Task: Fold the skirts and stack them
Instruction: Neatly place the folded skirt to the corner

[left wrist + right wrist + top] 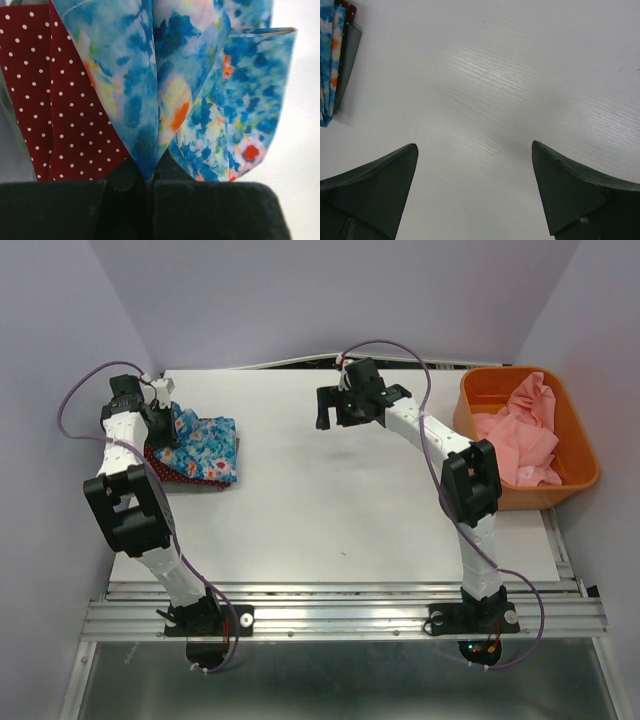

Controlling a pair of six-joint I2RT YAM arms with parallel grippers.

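Left gripper (148, 182): clenched on a fold of the blue skirt (130, 90); cloth pinched between the two dark fingers (60, 210) and fanning upward from them.
Right gripper (475, 185): released, jaws spread wide; nothing between them and nothing touched; poised over bare table (510, 80).
Blue skirt: top of the pile at the far left of the table; left edge bunched up in the grip, the rest lying folded and flat.
Red skirt (65, 110): directly under the blue one, white-dotted, showing at the pile's left and near edges.
Grey skirt (349, 55): seen only as a thin strip just beside the red edge, on the side away from the blue.
Top view only: both arms whole; the pile's place on the table; an orange bin (583, 445) at the far right holding pink cloth (520, 430).
Left wrist view only: the pinch itself, with blue folds and red cloth close up.
Right wrist view only: the pile's edge in layers at the upper left corner, in the order blue, red, grey; the wide gap between the right fingers (375, 185).
In the way: in the top view, left wrist and gripper over the pile's left edge, hiding the grip point; in the left wrist view, lifted cloth across most of the frame, with the table reduced to a white strip at right.
Separation: right gripper well apart from the pile; bin well apart from both the pile and the left gripper.
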